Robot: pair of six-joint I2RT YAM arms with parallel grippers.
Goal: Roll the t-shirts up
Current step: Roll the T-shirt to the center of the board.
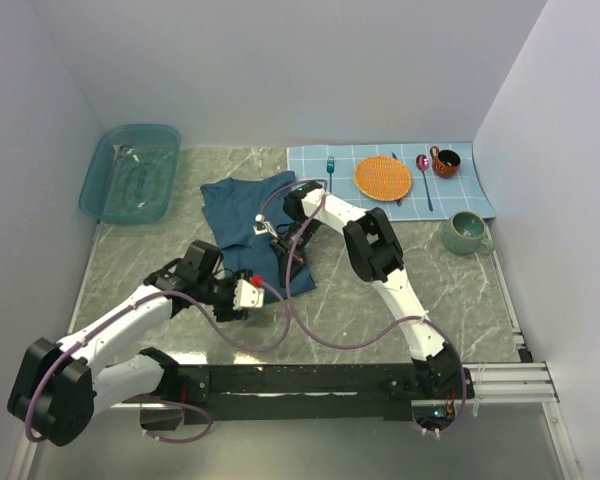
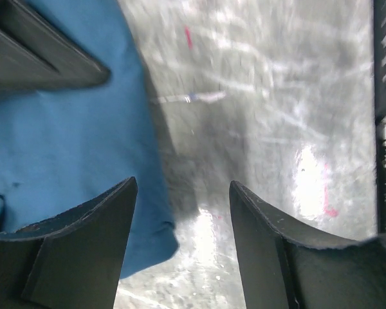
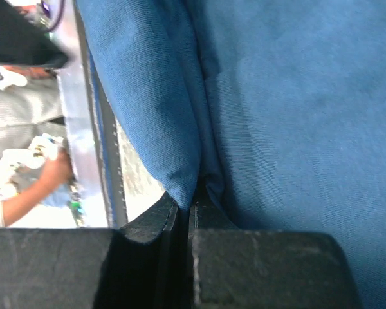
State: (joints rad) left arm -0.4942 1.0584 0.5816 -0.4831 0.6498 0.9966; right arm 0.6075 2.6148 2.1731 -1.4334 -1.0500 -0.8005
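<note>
- Well beyond the right gripper there's a light blue placemat with an orange plate, fork, spoon and brown mug. A green cup sits just off it.
- A teal tub sits well beyond the left gripper.
- From the top, the right arm lies across the t-shirt, hiding part of it and that gripper's fingers.
- Right gripper is clamped on a fold of the shirt, cloth bunched at its tips.
- Left gripper is spread wide, nothing in it. The shirt's edge lies beside one finger, with bare marble table past the other.
- Shirt is dark teal-blue and rumpled, lying under the right gripper.
</note>
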